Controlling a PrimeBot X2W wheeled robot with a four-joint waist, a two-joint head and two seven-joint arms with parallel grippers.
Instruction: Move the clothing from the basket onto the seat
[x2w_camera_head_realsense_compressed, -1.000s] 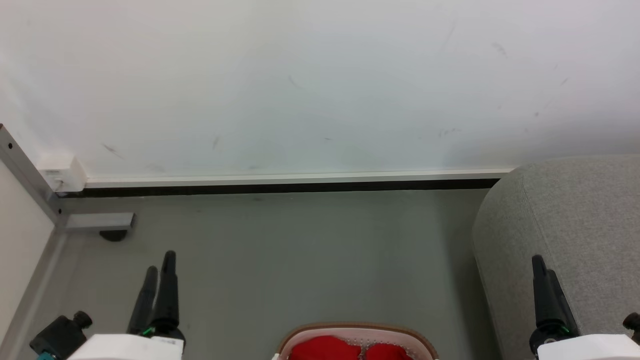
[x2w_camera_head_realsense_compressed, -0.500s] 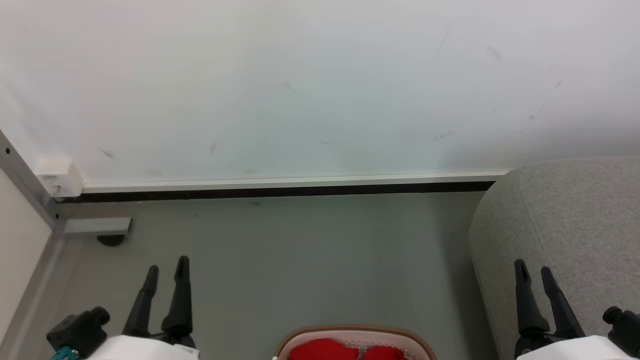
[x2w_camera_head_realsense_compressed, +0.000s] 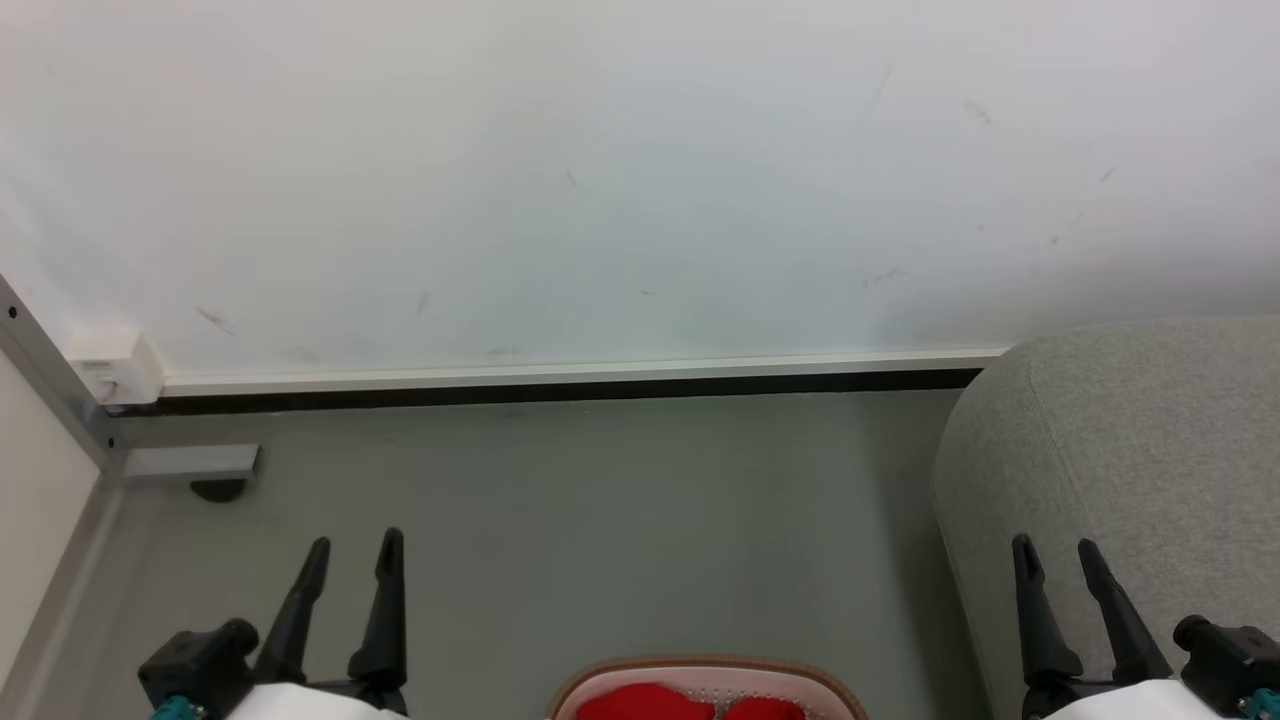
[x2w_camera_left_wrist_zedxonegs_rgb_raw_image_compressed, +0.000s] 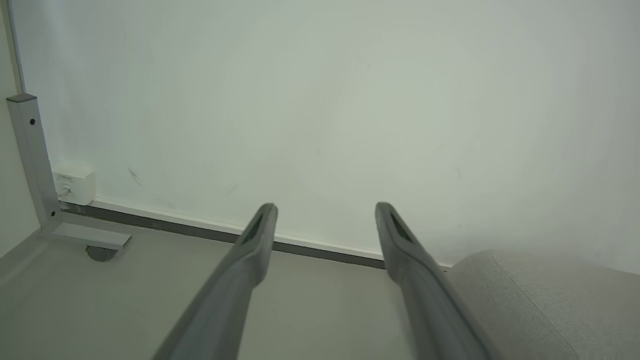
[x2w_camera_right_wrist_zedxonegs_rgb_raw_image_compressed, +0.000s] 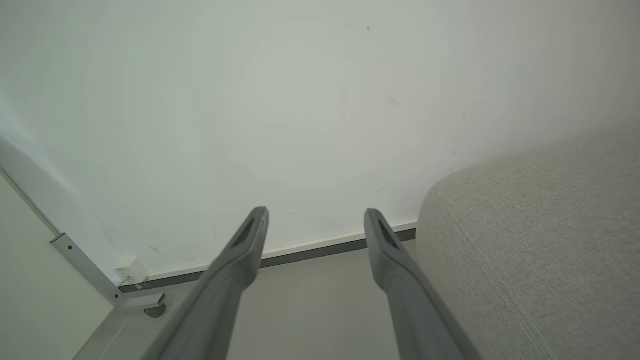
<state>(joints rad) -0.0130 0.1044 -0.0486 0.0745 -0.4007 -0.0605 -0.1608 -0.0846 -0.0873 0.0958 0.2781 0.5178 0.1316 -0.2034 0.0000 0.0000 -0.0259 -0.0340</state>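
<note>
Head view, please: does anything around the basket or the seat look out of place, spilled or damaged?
Nothing stands out. The clothing lies inside the basket, the seat looks intact, and the wall carries faint scuff marks.

Red against greys and white
The clothing (x2w_camera_head_realsense_compressed: 640, 705) is plain red; the basket (x2w_camera_head_realsense_compressed: 705, 661) has a brown rim and a white, dot-perforated wall; the seat (x2w_camera_head_realsense_compressed: 1130, 450) is flecked pale grey, the floor (x2w_camera_head_realsense_compressed: 620, 520) grey-green, the wall (x2w_camera_head_realsense_compressed: 600, 180) white.
</note>
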